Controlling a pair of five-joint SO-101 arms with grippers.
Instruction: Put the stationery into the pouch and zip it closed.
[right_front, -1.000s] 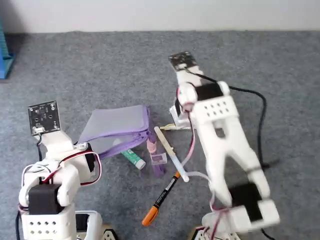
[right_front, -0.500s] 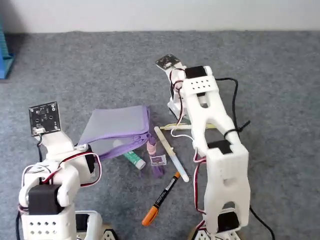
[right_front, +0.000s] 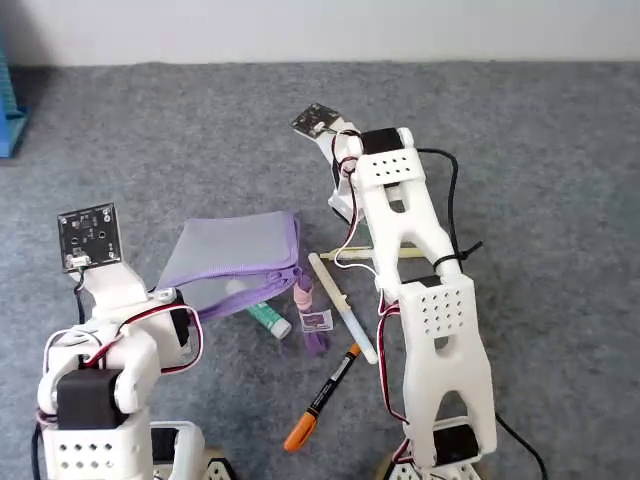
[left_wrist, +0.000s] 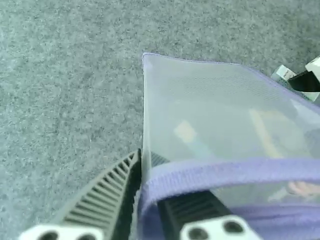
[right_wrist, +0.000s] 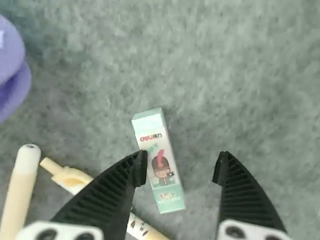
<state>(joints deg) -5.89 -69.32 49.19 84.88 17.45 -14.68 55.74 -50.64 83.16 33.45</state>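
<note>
Pale lilac pouch (right_front: 235, 262), see-through mesh with a purple zipper band along its open edge. Lifted partly off the grey carpet (right_front: 160, 140) near the left arm. Pinched at that band by the left gripper (left_wrist: 142, 165), closed tight on it. Right gripper (right_wrist: 182, 157) spread wide over a small mint-green box (right_wrist: 159, 160), touching nothing. Beside the pouch mouth: green glue stick (right_front: 267, 317), cream pen (right_front: 343, 307), orange-capped marker (right_front: 322, 398).

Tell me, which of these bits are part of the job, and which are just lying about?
Part of the job: purple pouch, orange marker, white pen, green tube, small green box.
Just lying about: blue object at the left edge, grey carpet underneath.
</note>
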